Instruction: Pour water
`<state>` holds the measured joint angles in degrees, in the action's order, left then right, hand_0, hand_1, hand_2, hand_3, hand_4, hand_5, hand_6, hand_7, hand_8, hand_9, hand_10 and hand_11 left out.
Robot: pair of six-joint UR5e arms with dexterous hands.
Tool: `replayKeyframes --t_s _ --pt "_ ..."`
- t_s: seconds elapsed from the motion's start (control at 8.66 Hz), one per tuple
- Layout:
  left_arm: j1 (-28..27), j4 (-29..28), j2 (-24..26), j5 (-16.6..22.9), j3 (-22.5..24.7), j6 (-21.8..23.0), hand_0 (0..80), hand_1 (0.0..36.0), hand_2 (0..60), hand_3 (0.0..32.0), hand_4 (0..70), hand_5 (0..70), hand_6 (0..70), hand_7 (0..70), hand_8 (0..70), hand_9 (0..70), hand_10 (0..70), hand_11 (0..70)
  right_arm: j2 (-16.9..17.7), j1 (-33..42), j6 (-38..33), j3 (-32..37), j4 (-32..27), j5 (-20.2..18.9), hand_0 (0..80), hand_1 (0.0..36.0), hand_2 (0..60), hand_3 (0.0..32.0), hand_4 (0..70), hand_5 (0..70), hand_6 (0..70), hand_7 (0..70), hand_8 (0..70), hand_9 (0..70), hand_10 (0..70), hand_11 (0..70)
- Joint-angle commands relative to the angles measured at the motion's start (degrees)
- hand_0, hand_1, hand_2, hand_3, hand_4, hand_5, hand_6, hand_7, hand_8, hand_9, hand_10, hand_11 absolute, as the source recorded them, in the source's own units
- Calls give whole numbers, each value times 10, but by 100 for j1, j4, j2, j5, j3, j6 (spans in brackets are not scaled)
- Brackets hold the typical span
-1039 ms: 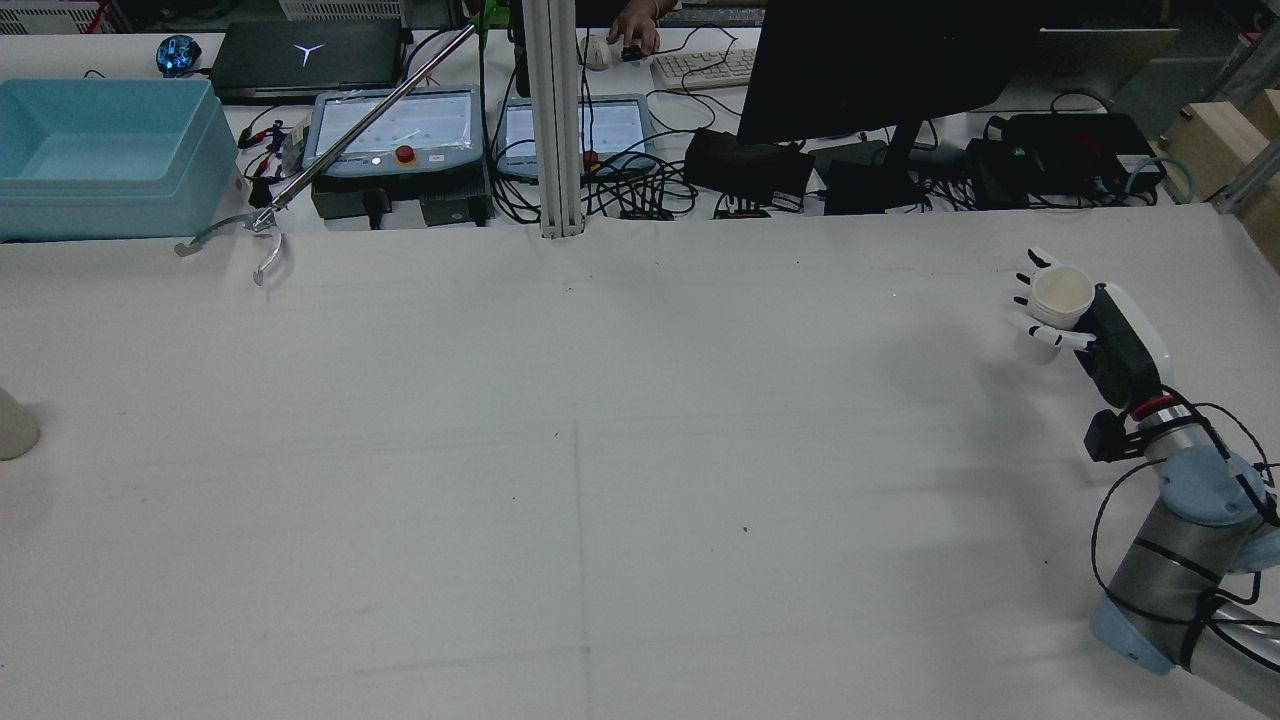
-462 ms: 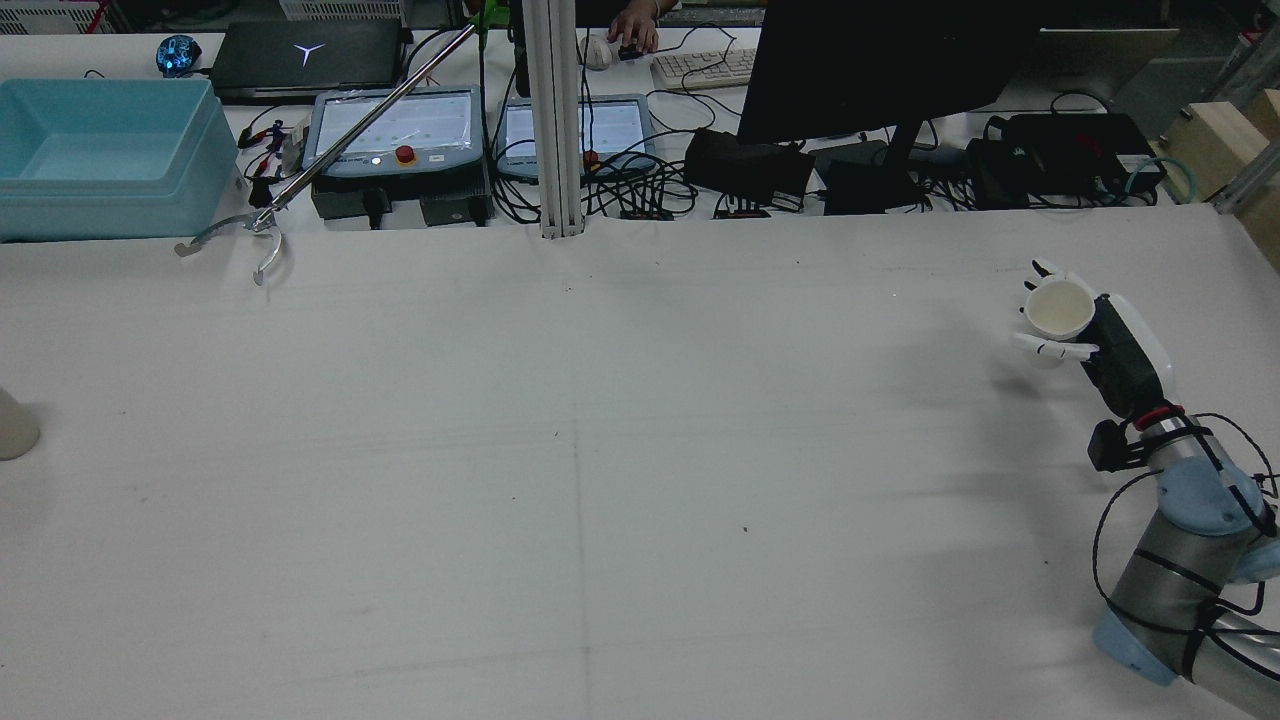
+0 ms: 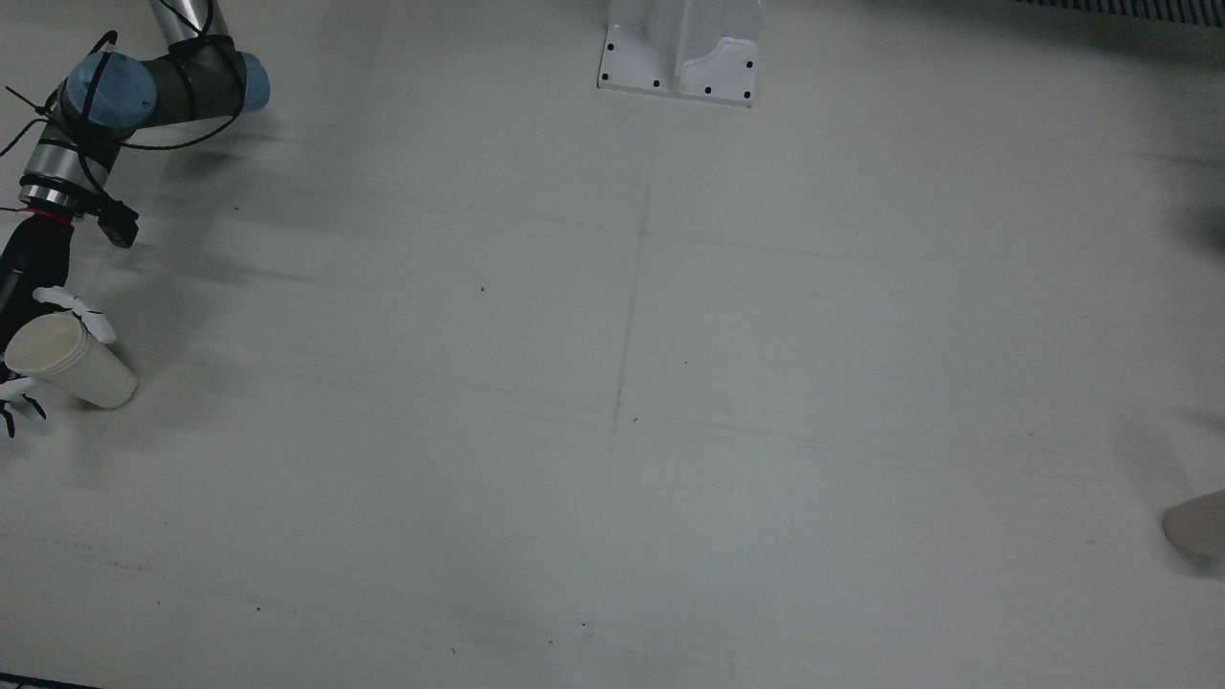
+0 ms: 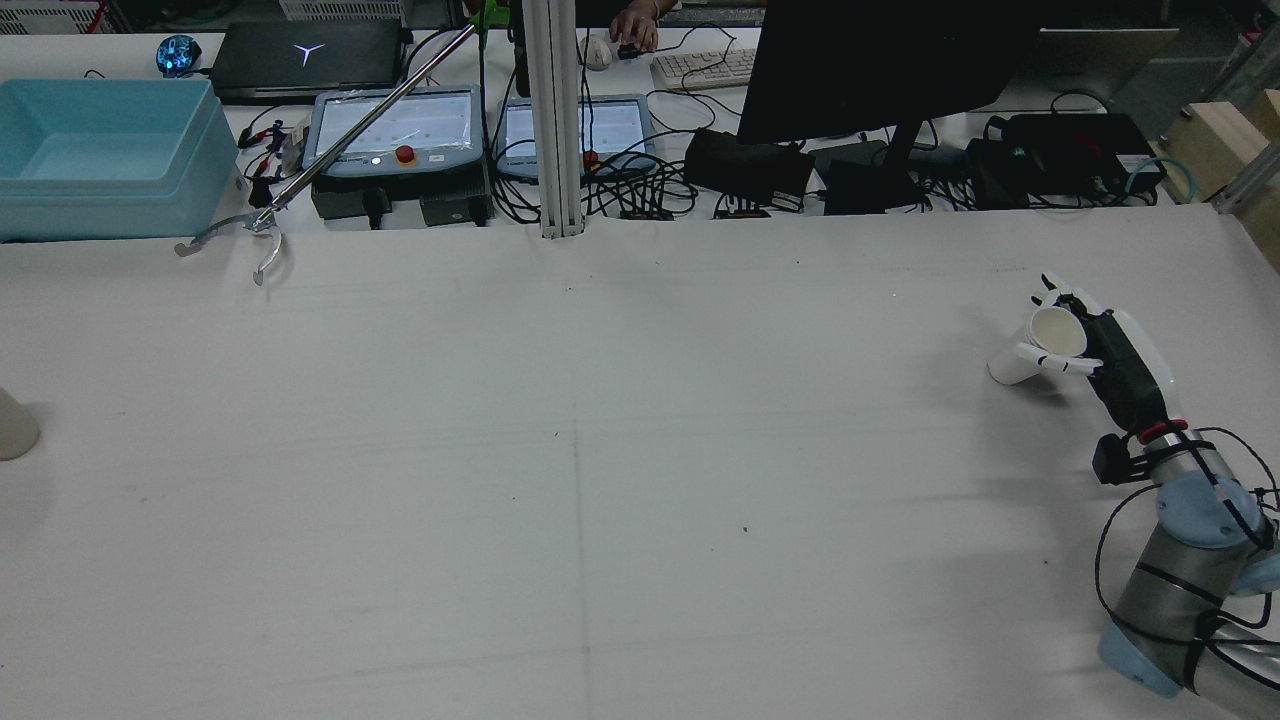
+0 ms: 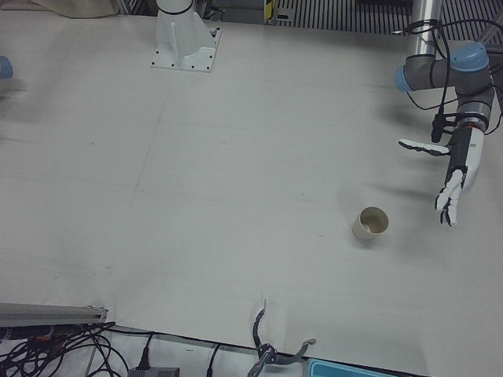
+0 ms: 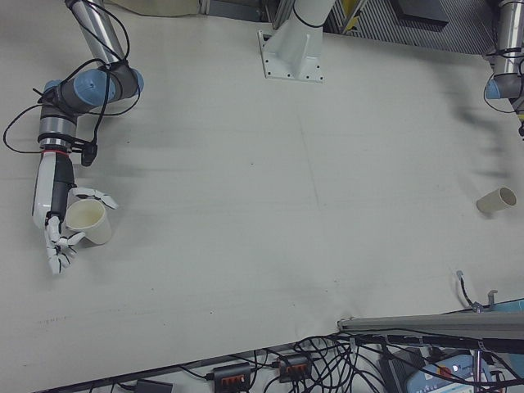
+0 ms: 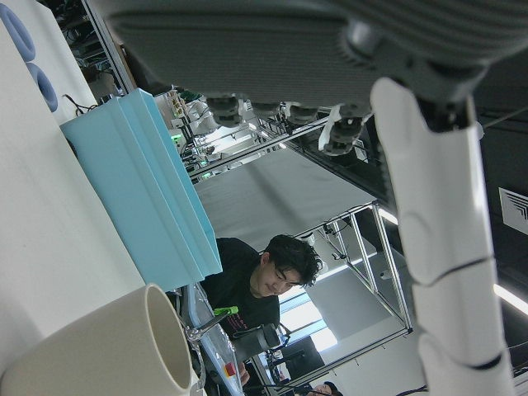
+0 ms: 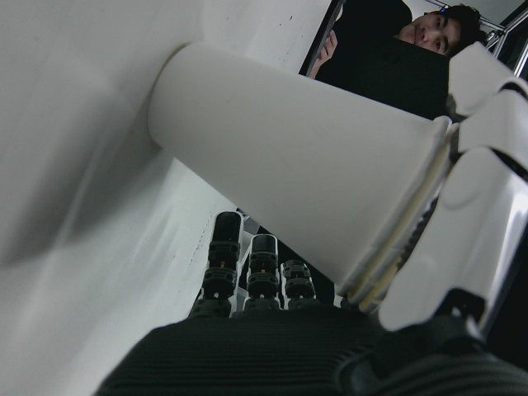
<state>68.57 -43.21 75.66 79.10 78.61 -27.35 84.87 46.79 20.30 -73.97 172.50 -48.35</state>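
Note:
My right hand (image 4: 1105, 350) is shut on a white paper cup (image 4: 1035, 345) near the table's right edge in the rear view. The cup is about upright, mouth up, base down at the cloth. The right-front view shows the same cup (image 6: 88, 222) between the fingers of that hand (image 6: 56, 221), and the front view shows this cup (image 3: 72, 362) at its left edge. A second cup (image 5: 370, 224) stands upright on the opposite side of the table. My left hand (image 5: 454, 181) hovers open beside it, fingers spread, not touching.
A blue bin (image 4: 100, 150), a metal grabber tool (image 4: 255, 225), teach pendants, cables and a monitor line the table's far edge. A person sits beyond them. The white pedestal (image 3: 679, 48) stands between the arms.
My right hand has come down and drawn back toward its arm with the cup. The cup has gone from tilted to about upright, its base reaching the cloth.

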Motion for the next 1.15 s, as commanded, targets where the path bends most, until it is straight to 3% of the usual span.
replayKeyframes --t_s 0.0,0.12,0.23,0.35,0.46,0.81,0.92,1.04 --pt "8 -38 -52 9 49 2 592 145 0 0 179 0 8 15 0 0 31 68 12 41 -9 32 -42 1 462 140 218 0 93 668 74 88 117 184 166 252" --pt "-1 -38 -52 9 49 2 594 148 0 0 181 0 9 17 0 0 30 67 12 32 -9 32 -42 1 463 135 200 0 93 662 74 85 113 178 161 244" --pt "-1 -38 -52 9 49 2 597 148 0 0 183 0 10 18 0 0 30 67 3 32 0 23 -42 -8 463 107 77 0 82 455 73 87 108 171 153 233" --pt "-10 -29 -43 9 49 2 597 150 0 0 182 0 12 19 0 0 30 67 3 23 0 23 -33 -17 461 88 8 0 72 151 66 88 94 154 148 226" --pt "-10 -20 -43 0 49 2 596 150 0 0 184 0 14 21 0 0 31 70 3 6 0 23 -33 -17 458 85 0 0 45 0 46 73 59 108 141 217" --pt "-10 -12 -43 0 58 -34 596 149 0 0 188 0 16 26 0 0 33 71 12 110 -43 -117 -33 -17 459 98 0 0 1 0 15 20 44 86 90 145" --pt "-10 15 -43 17 162 -25 594 148 0 0 189 0 16 27 0 0 33 72 352 129 -61 -727 -24 -43 458 100 1 0 2 0 16 21 44 86 92 148" --pt "-1 76 -52 26 224 -33 597 150 0 0 190 0 17 28 0 0 33 71 929 172 -27 -1612 -7 -69 459 101 1 0 0 0 9 13 33 70 87 141"
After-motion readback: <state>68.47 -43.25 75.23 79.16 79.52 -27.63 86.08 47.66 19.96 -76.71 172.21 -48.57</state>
